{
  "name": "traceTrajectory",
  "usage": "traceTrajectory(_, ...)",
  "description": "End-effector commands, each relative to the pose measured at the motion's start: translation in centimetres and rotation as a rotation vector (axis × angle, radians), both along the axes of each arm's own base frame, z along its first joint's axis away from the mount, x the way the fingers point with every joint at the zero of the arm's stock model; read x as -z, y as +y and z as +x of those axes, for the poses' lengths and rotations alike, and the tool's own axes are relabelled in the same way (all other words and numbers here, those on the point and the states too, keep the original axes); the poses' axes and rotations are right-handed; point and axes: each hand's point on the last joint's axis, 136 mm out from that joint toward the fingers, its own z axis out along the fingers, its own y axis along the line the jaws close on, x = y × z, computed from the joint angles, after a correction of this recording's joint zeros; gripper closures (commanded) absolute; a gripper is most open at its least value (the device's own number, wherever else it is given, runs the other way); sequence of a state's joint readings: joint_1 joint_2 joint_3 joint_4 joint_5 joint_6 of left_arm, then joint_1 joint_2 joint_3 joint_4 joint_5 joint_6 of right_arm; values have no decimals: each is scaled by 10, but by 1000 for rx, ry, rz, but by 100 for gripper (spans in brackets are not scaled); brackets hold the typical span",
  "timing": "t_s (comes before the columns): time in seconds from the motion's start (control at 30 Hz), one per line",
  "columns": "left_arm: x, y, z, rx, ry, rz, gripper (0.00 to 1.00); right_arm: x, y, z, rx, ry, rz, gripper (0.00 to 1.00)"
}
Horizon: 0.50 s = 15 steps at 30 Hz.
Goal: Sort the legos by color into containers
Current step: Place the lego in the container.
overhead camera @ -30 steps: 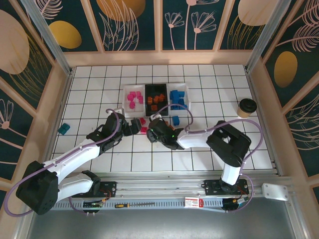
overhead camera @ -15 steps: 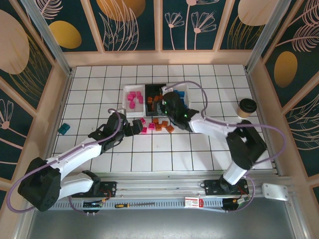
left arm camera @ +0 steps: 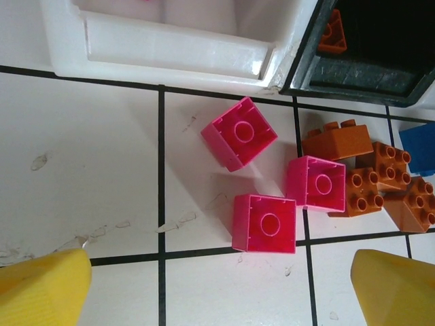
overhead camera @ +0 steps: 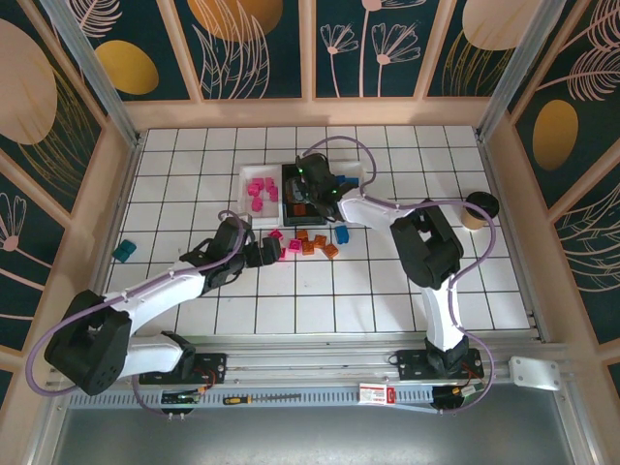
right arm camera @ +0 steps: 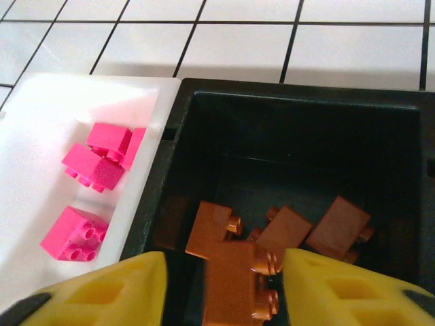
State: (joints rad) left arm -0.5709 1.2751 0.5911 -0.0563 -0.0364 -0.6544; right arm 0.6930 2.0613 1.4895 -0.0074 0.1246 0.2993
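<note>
White tiled table [overhead camera: 504,271] inside floral walls [overhead camera: 242,48]; on the top cam I see the L gripper [overhead camera: 274,254] low by loose pink legos [overhead camera: 276,235] and orange legos [overhead camera: 315,242], a blue lego [overhead camera: 341,233] just beside, and the R gripper [overhead camera: 308,189] over the black tray [overhead camera: 288,172] at the back. L wrist cam: fingers [left arm camera: 41,285] spread wide w/ nothing between, 3 pink ones on the tile ahead, near the white tray [left arm camera: 170,47] corner. R wrist cam: jaws parted above the black tray, an orange brick [right arm camera: 234,278] between them w/ a gap on its left, more orange on the tray floor, pink ones in the white tray alongside.
</note>
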Motion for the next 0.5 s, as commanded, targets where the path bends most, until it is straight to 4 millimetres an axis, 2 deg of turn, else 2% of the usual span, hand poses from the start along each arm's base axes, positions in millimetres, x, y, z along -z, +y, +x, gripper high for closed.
traceTrajectory(0.0, -8, -14, 6, 55, -14, -11, 8, -28, -3, -1, 6, -32, 51, 43)
traceTrajectory(0.2, -5, -29, 6, 112, -32, 106, 19, -44, -21, -28, 11, -55, 119, 40)
traceTrajectory(0.37, 15, -31, 7, 119, -15, 235, 28, -36, -43, -50, 40, -44, 125, 40)
traceTrajectory(0.47, 28, -27, 11, 108, -5, 314, 33, -40, -52, -61, 48, -51, 145, 40)
